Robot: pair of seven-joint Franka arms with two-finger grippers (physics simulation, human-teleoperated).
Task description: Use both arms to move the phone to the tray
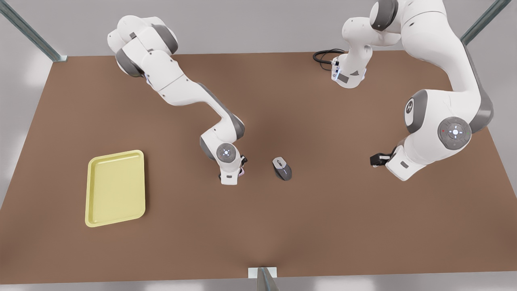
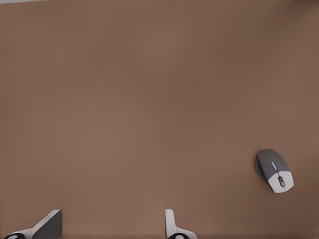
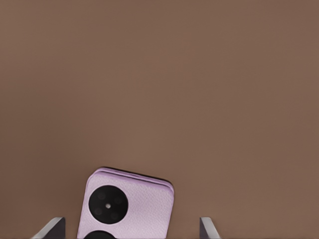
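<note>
The lilac phone [image 3: 144, 204], with black round lenses, lies flat on the brown table. My right gripper [image 3: 130, 228] hangs over it, open, one finger on each side and apart from its edges. In the front view this gripper [image 1: 240, 165] is on the arm at the front view's left, and it covers the phone except a lilac sliver [image 1: 242, 172]. My left gripper [image 1: 376, 159] is on the arm at the front view's right, held above bare table. It is open [image 2: 110, 226] with nothing between its fingers. The pale yellow tray [image 1: 117, 186] lies at the front view's left.
A grey computer mouse [image 1: 282, 168] [image 2: 274, 170] lies just to the front view's right of the right gripper. A black cable [image 1: 323, 56] coils at the table's far edge. A metal bracket [image 1: 262, 275] stands at the near edge.
</note>
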